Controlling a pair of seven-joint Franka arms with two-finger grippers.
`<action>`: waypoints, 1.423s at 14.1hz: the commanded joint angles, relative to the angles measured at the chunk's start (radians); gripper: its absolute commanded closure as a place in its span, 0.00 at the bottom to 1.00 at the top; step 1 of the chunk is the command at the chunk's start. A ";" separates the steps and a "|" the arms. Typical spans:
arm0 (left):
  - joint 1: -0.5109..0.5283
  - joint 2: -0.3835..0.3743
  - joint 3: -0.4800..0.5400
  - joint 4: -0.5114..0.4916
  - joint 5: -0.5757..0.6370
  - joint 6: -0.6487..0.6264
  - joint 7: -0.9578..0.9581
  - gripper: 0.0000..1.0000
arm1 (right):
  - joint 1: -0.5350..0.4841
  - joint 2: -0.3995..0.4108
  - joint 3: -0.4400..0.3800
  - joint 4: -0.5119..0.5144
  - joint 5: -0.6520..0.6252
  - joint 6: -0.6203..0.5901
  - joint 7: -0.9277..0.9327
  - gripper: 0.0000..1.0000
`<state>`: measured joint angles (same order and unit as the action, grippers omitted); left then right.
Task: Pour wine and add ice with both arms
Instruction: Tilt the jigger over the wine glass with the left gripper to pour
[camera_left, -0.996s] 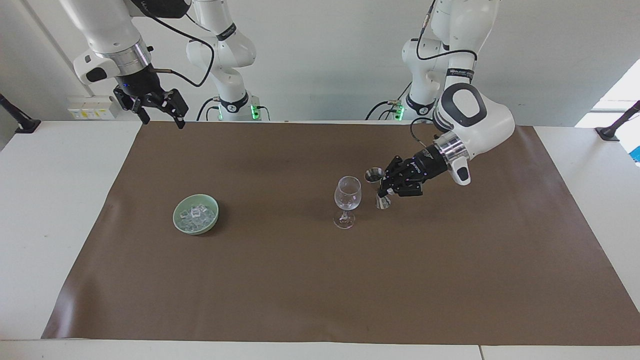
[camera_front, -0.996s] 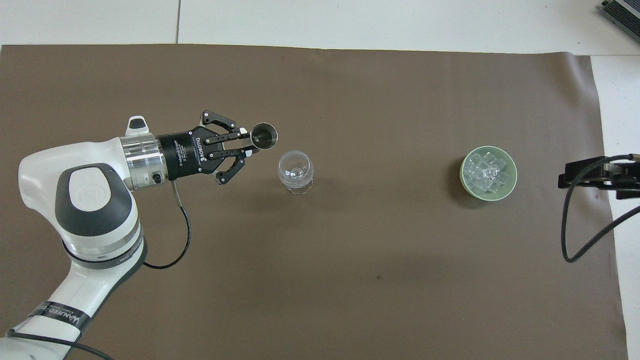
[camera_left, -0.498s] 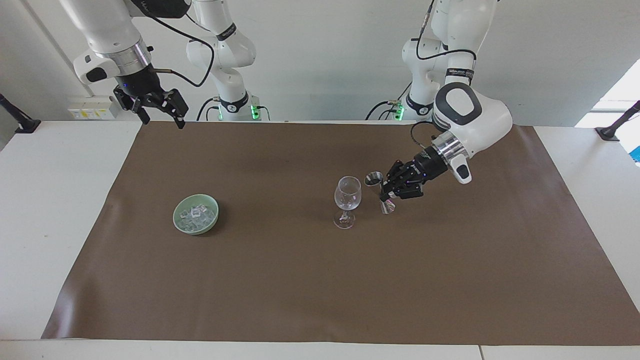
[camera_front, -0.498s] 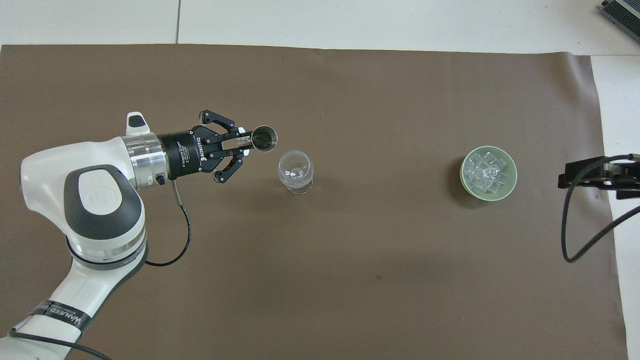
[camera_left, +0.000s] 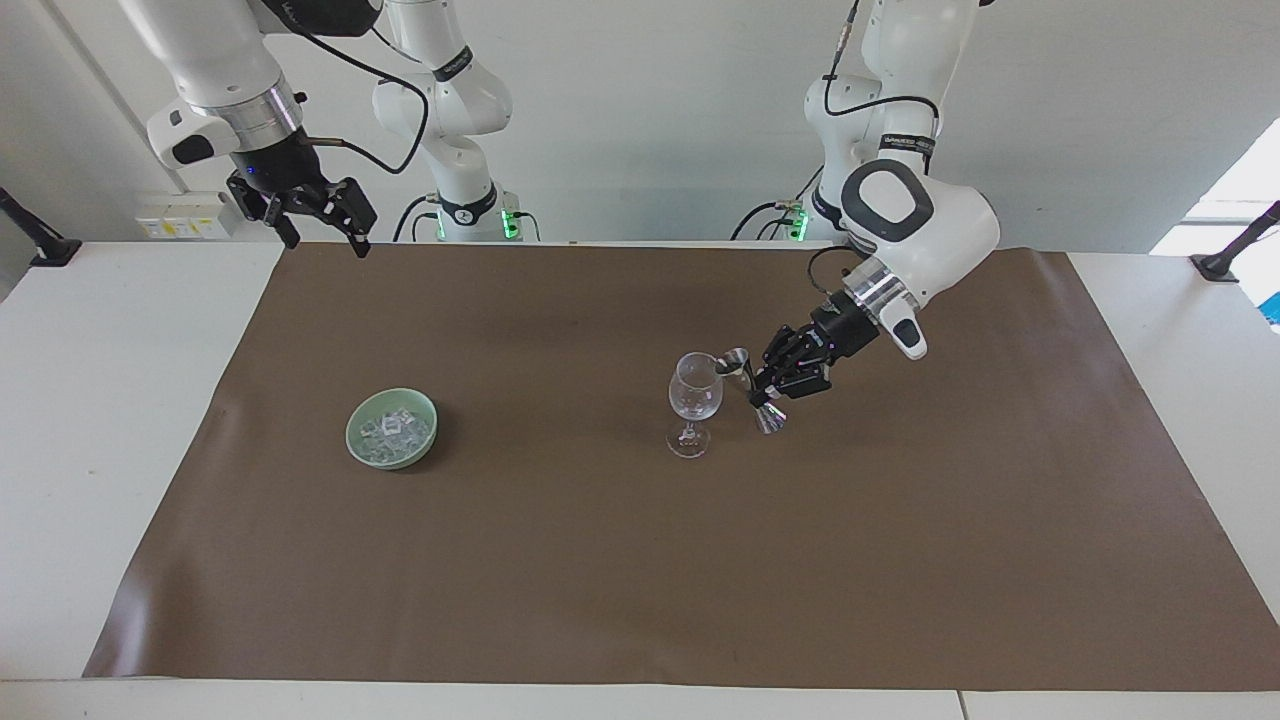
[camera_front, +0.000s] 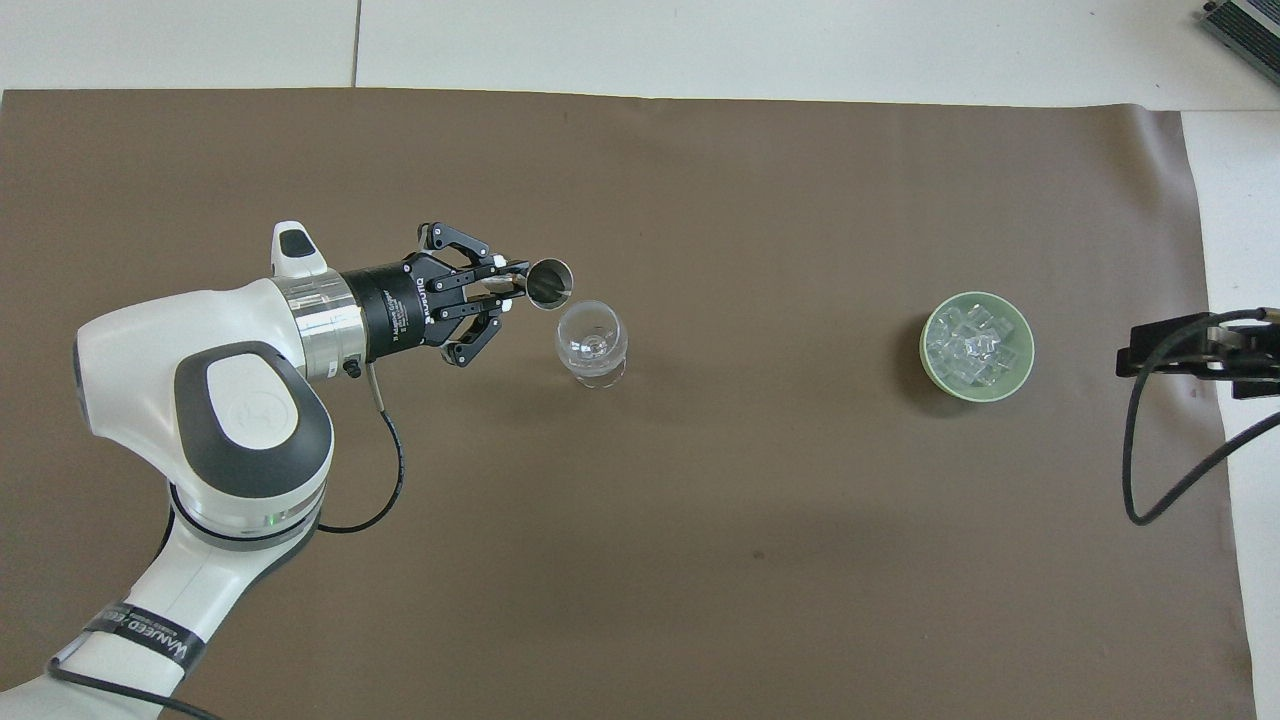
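The left gripper (camera_left: 768, 385) has its jaws clamped on a metal jigger (camera_left: 752, 390), which is tilted with its upper cup at the rim of the wine glass (camera_left: 694, 398). The glass stands right in front of those jaws and blocks any straight pass toward the right arm's end of the desk. To either side of the jaws the brown mat (camera_left: 900, 540) lies bare.

The right gripper (camera_left: 318, 212) hangs with jaws spread over the mat's edge (well apart from everything). Between these jaws and the glass, only the green bowl (camera_left: 352, 438) of ice (camera_left: 392, 430) stands in the way.
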<state>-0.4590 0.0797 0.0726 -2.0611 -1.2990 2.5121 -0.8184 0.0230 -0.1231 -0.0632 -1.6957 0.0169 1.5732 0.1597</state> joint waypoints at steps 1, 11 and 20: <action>-0.055 -0.020 0.013 -0.020 0.017 0.073 0.021 1.00 | -0.006 -0.024 0.003 -0.025 0.011 0.007 -0.003 0.00; -0.098 -0.029 0.013 -0.043 0.018 0.197 0.191 1.00 | -0.008 -0.024 0.003 -0.025 0.011 0.007 -0.002 0.00; -0.153 -0.046 0.013 -0.083 0.018 0.320 0.341 1.00 | -0.008 -0.024 0.003 -0.025 0.011 0.007 -0.002 0.00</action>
<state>-0.5831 0.0781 0.0711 -2.0956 -1.2949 2.7980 -0.5068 0.0230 -0.1231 -0.0632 -1.6957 0.0169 1.5732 0.1597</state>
